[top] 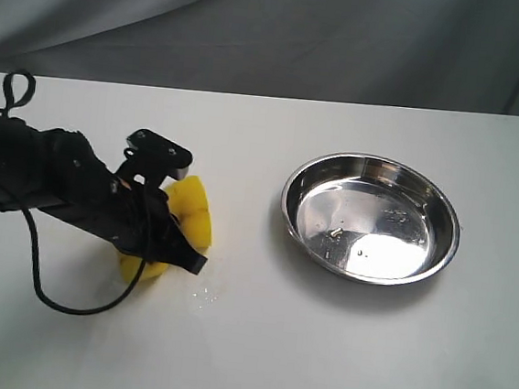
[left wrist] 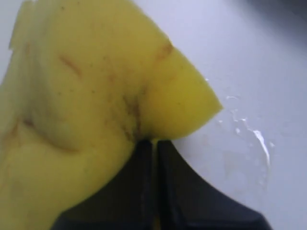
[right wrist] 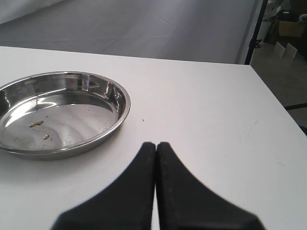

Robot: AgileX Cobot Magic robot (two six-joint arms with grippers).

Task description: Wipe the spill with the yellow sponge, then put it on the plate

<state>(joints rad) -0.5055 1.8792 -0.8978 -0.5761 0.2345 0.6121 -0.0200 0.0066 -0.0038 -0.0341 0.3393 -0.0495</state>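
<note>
Left fingers [left wrist: 136, 177] are pressing together, clamping a pinch of the yellow sponge [top: 193, 211]; the foam is bulging in lobes on either side of the tips; the sponge is sitting on the table [top: 336, 349], left of the plate [top: 447, 249] and well apart from it; thin wet traces of the spill [left wrist: 259, 139] are lying just beside the sponge; right fingers [right wrist: 136, 182] are sitting together, holding nothing, well away from the plate.
</note>
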